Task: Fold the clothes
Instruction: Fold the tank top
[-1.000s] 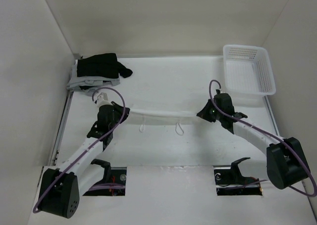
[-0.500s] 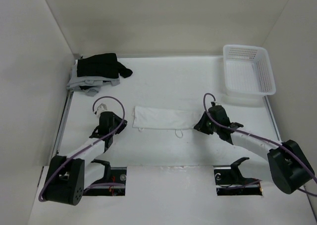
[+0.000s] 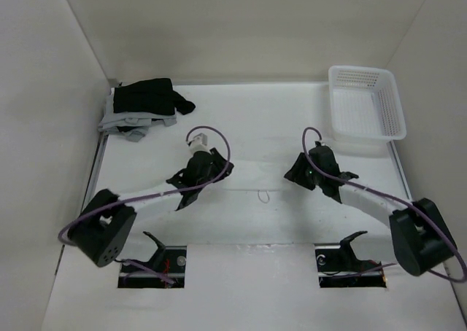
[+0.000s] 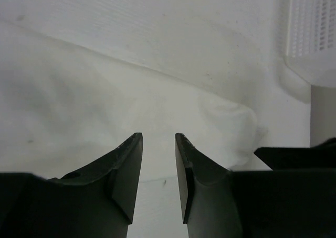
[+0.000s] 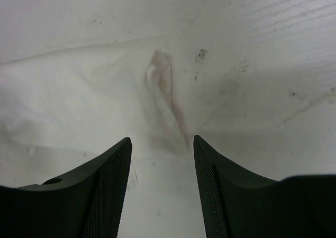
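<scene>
Left gripper (image 4: 157, 136) is swinging inward, parting narrowly, right gripper (image 5: 161, 139) gaping wide, both empty over the limp, light white garment (image 5: 79, 96), likely best pinched at corners.

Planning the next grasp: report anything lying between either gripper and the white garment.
Nothing visible does. The left gripper and right gripper both hang directly over the white garment, jaws open and empty, only fabric ahead of them. The black garment and basket sit far off at the back corners.

The top view looks down over the whole table (image 3: 277, 119), while both wrist views peer closely past their fingers (image 4: 126, 170) at the same white clothes (image 5: 79, 101).
</scene>
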Motion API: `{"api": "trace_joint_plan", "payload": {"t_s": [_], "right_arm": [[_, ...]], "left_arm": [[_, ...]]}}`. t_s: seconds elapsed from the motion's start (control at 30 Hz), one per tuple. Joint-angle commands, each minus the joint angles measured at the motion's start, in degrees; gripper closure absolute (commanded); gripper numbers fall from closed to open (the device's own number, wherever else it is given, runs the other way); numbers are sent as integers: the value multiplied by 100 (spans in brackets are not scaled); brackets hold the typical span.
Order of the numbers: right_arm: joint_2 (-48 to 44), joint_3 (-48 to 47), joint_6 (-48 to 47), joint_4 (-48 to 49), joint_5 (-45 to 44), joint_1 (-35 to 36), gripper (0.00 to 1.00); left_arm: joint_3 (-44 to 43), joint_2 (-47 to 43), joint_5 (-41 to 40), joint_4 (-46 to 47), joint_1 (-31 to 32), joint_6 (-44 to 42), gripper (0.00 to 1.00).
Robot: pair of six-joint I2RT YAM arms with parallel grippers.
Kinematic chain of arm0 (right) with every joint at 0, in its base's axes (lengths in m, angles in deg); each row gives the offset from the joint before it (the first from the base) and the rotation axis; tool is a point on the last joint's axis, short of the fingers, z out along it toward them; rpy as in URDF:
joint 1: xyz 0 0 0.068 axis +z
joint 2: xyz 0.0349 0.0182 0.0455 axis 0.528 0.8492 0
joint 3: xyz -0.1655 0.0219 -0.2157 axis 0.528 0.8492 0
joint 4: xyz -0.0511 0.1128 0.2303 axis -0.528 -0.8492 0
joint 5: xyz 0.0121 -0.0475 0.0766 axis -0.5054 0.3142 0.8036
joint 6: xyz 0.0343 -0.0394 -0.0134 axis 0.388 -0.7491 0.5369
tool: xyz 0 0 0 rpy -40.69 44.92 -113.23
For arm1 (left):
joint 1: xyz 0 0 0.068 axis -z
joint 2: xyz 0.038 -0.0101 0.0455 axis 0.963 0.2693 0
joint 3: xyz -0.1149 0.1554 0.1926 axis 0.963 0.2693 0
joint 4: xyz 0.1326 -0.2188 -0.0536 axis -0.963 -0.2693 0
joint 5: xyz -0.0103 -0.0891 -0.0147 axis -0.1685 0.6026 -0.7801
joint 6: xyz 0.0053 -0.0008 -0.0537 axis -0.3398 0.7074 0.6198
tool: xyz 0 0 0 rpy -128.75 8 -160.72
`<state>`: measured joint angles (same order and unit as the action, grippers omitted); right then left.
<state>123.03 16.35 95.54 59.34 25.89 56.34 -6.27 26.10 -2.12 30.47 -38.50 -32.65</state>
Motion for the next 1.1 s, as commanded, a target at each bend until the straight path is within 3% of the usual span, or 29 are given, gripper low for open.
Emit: {"api": "trace_joint_plan", "payload": {"t_s": [0.0, 0.13, 0.23, 0.53, 0.67, 0.83, 0.97, 1.07], "right_arm": [[760, -378, -158, 578, 343, -201, 45], [1376, -555, -96, 904, 686, -219, 46], [1614, -555, 35, 1000, 775, -219, 48], [1809, -292, 484, 1545, 1275, -254, 93], [1081, 59, 589, 1511, 1013, -351, 99], [-439, 333, 458, 239, 354, -360, 100], [-1503, 106, 361, -772, 151, -281, 99], [-1611, -430, 352, -1231, -94, 210, 99]], "left_arm": [[-445, 911, -172, 762, 362, -92, 70], [-718, 1730, 206, 1185, 468, -4, 70], [-588, 1872, 321, 1361, 416, 58, 70], [-42, 1679, 356, 1476, 213, 23, 71], [20, 1731, 391, 1476, 257, 67, 71], [63, 1548, 452, 1493, 564, 207, 72], [362, 539, 462, 1512, 451, 269, 72], [424, -252, 532, 1039, 135, 208, 71]]}}
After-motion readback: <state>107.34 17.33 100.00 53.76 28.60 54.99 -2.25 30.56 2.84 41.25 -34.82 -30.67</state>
